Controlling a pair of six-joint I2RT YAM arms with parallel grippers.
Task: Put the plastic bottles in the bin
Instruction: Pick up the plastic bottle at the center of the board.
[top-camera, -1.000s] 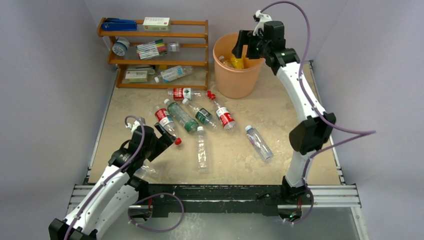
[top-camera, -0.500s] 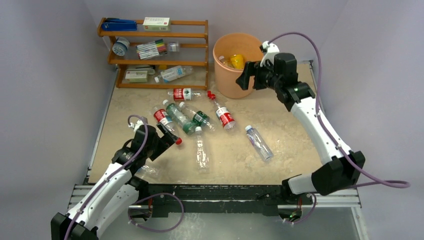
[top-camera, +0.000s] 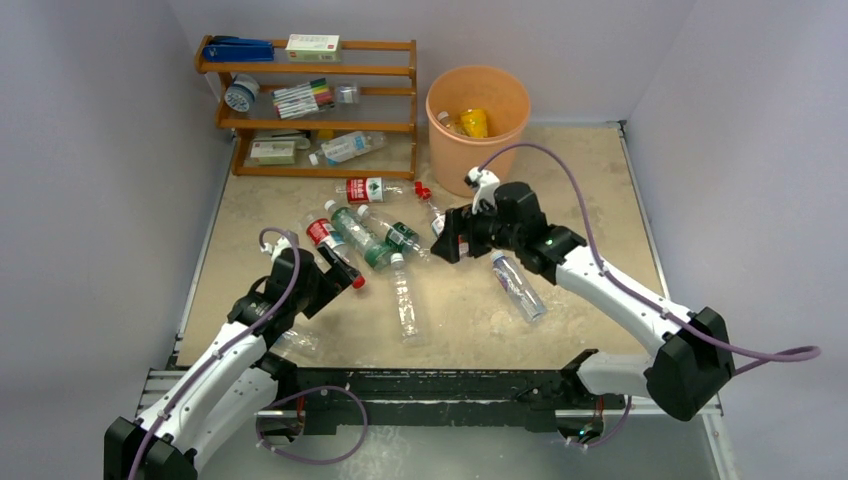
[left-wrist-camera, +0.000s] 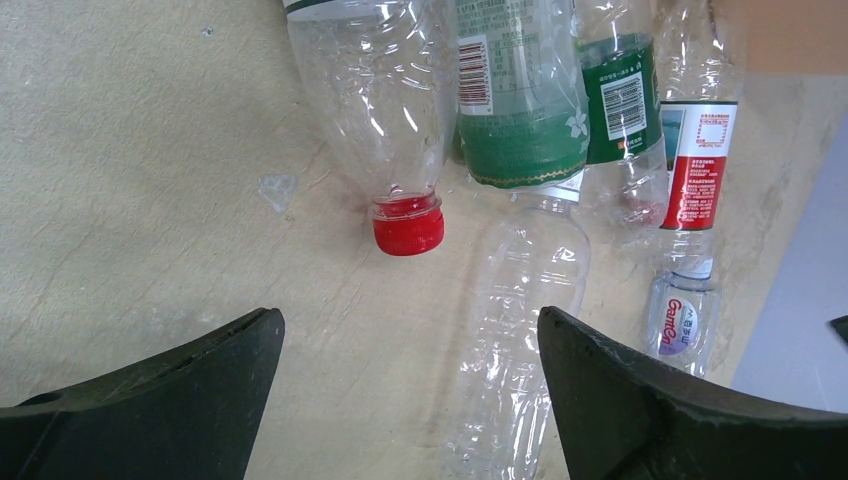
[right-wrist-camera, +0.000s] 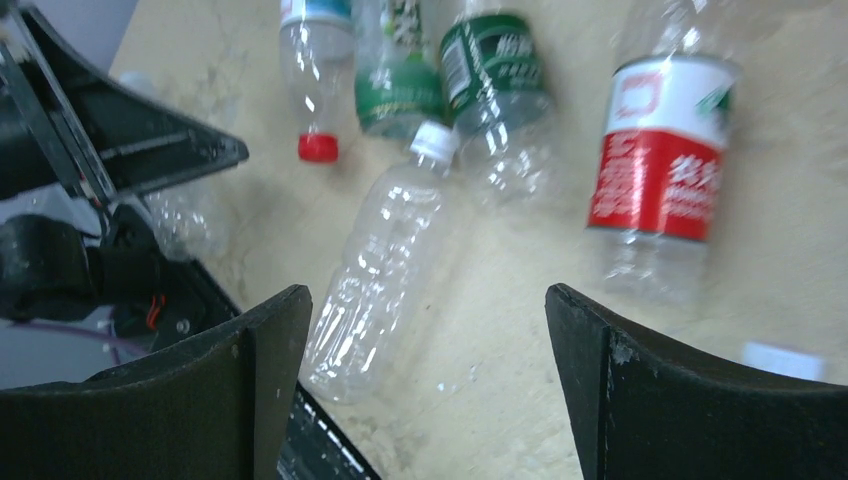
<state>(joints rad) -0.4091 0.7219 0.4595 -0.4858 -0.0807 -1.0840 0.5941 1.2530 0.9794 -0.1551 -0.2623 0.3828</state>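
Nearest the arm bases, a crushed clear bottle (top-camera: 290, 343) lay against the left arm. Just past it, the left gripper (left-wrist-camera: 405, 325) hung low over the table (top-camera: 580, 210), its jaws spread wide with nothing between them. The red-capped bottle (left-wrist-camera: 375, 110) lay straight ahead, cap end toward the fingers. To its right lay a bare clear bottle (top-camera: 403, 300) with a white cap, and further right a blue-labelled bottle (top-camera: 518, 286) on its own.

Behind these, two green-labelled bottles (top-camera: 365, 237) lay side by side, close against their neighbours. The right gripper (right-wrist-camera: 425, 300) hovered over the right side of that cluster, its jaws also wide apart and empty, with a red-labelled bottle (right-wrist-camera: 660, 160) beneath it and off to one side. At the far edge stood the bin (top-camera: 478, 165), holding a yellow bottle (top-camera: 474, 121) and at least one clear one. Left of it, the shelf (top-camera: 310, 125) carried one more bottle (top-camera: 345, 147) on its lower board.

The step in hand looked like reaching for the next pickup, with most bottles not yet binned. The left arm would need to drop, straddle the red-capped bottle near its neck, clear of the green ones, and close. The right would need to settle on one bottle and square its fingers across it before the carry to the bin.
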